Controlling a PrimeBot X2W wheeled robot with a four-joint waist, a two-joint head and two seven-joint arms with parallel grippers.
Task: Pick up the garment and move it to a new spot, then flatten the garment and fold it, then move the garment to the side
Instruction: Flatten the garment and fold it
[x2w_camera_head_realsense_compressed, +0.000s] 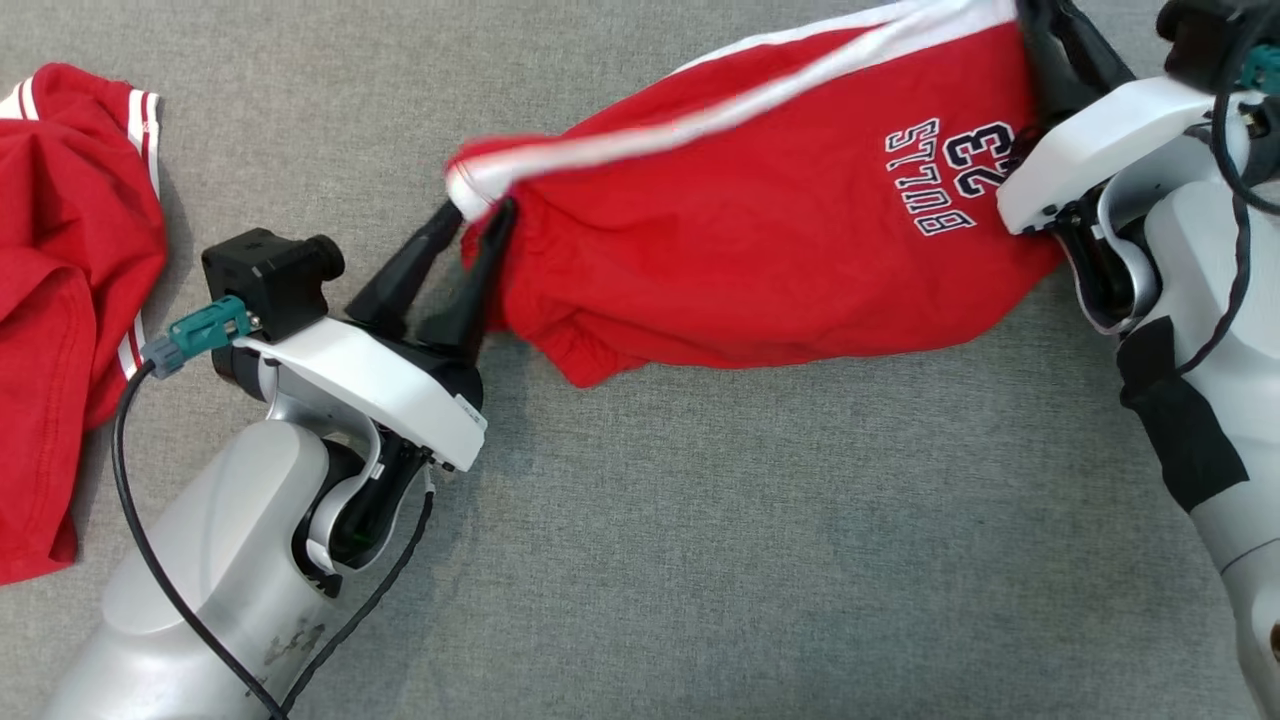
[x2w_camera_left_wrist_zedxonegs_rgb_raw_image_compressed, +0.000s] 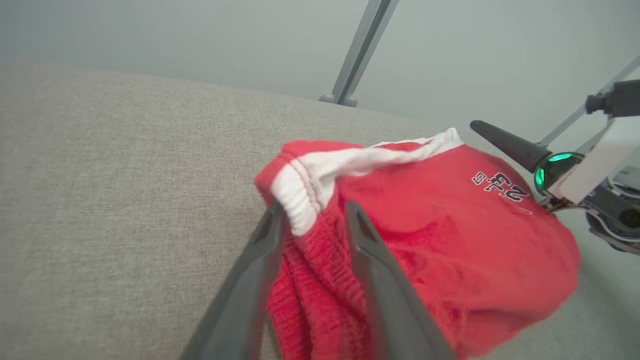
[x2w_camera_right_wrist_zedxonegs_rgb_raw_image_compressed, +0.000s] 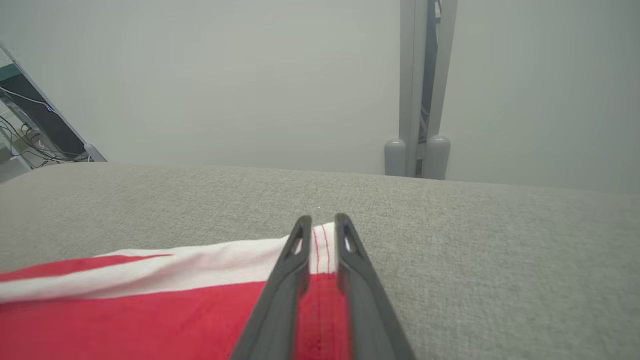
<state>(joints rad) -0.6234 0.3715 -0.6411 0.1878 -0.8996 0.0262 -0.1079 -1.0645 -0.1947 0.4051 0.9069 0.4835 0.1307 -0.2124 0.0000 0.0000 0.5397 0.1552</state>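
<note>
The garment (x2w_camera_head_realsense_compressed: 760, 230) is a pair of red shorts with white side stripes and "BULLS 23" print, stretched between my two grippers just above the grey cloth surface (x2w_camera_head_realsense_compressed: 750, 520). My left gripper (x2w_camera_head_realsense_compressed: 478, 215) is at the elastic waistband end; in the left wrist view (x2w_camera_left_wrist_zedxonegs_rgb_raw_image_compressed: 314, 210) its fingers stand apart, with the bunched waistband (x2w_camera_left_wrist_zedxonegs_rgb_raw_image_compressed: 300, 200) lying between them. My right gripper (x2w_camera_head_realsense_compressed: 1045, 60) is at the far right end of the shorts. In the right wrist view (x2w_camera_right_wrist_zedxonegs_rgb_raw_image_compressed: 322, 222) its fingers are pinched on the white-striped hem (x2w_camera_right_wrist_zedxonegs_rgb_raw_image_compressed: 320, 245).
A second red garment (x2w_camera_head_realsense_compressed: 60, 300) with white-striped trim lies crumpled at the left edge. Grey metal posts (x2w_camera_right_wrist_zedxonegs_rgb_raw_image_compressed: 417, 100) stand behind the surface's far edge. The grey surface stretches wide in front of the shorts.
</note>
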